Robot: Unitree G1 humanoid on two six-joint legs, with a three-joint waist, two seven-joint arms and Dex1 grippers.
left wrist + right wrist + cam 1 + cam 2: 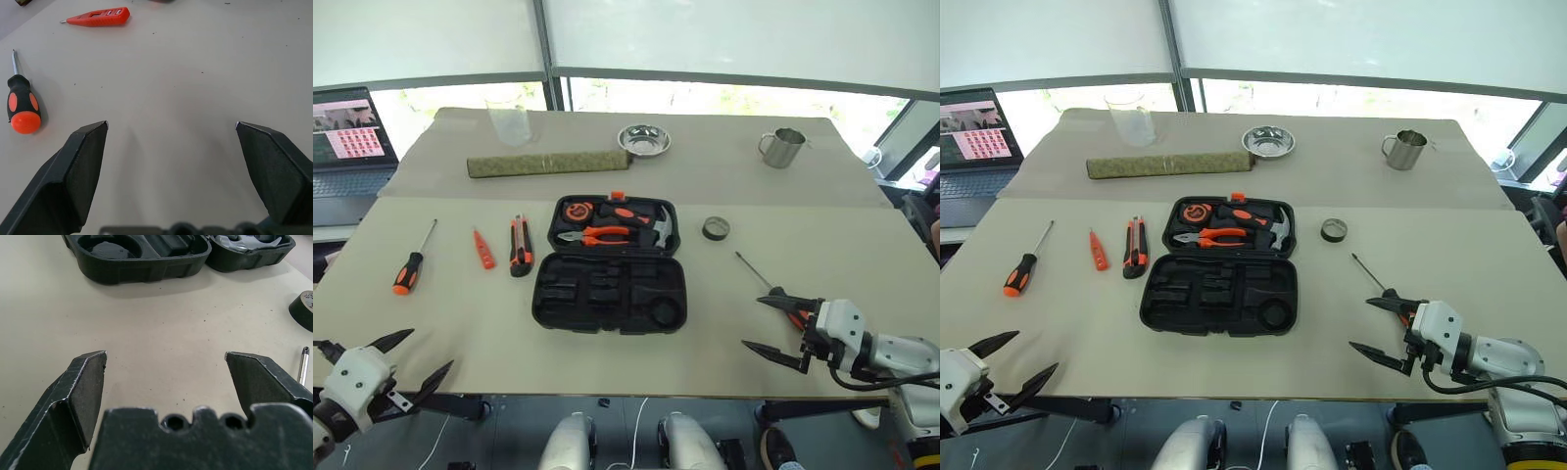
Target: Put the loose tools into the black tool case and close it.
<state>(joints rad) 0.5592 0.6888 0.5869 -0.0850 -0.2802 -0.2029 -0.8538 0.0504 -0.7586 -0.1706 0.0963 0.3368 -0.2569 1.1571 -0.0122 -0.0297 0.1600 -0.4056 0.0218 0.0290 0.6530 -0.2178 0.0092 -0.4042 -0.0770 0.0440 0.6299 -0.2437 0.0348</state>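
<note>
The black tool case (540, 304) lies open at the table's middle, its near half showing bare moulded slots. Left of it lie an orange-black utility knife (520, 245), a small orange tester pen (484, 249) and a screwdriver (412, 262). A dark tape roll (716, 228) sits right of the case. A second screwdriver (756, 272) lies at the right, its handle under my right gripper (752, 321), which is open and holds nothing. My left gripper (431, 350) is open over the table's front left edge, short of the first screwdriver (22, 105).
Pliers (597, 235), a hammer and a tape measure sit in the case's far half. Behind the case lie an olive-green roll (548, 164), a clear cup (509, 122), a steel bowl (644, 139) and a metal mug (783, 147). A laptop (347, 137) stands at the far left.
</note>
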